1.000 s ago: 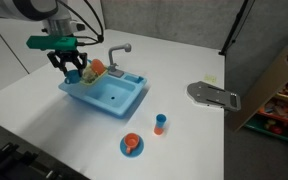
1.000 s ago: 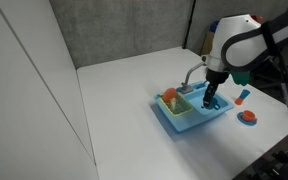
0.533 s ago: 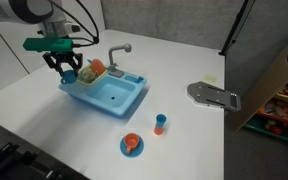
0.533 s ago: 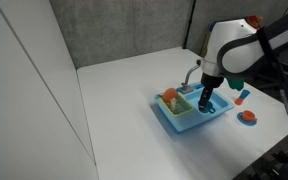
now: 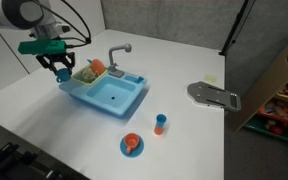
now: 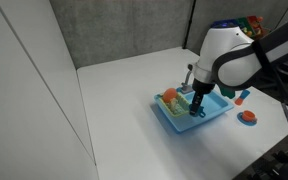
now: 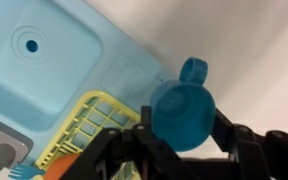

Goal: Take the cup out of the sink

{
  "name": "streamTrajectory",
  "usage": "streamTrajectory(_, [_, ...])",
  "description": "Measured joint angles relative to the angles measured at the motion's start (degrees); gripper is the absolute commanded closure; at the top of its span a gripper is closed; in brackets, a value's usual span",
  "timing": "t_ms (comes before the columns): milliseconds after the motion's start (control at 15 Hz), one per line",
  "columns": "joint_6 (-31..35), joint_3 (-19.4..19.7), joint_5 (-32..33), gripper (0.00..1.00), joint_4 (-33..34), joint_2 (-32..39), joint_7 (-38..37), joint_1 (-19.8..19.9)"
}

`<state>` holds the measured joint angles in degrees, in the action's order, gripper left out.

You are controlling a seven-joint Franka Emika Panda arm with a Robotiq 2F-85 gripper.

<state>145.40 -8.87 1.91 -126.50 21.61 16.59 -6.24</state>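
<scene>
Cup [image 7: 182, 112] clear of sink [image 7: 54, 60] basin.
I am holding it just outside the sink's rim, gripper [image 7: 185, 130] jaws pinching its sides.

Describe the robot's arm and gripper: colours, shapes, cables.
The arm is white, with bulky rounded joints. Thin black cables loop beside its wrist. A teal bracket sits above the gripper, whose linked fingers are black.
</scene>
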Motion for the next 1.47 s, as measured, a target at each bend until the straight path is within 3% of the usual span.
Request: streamTrajectory(1467, [6.32, 0.08, 2.59, 0.66, -0.92, 5.12, 0.12, 0.0])
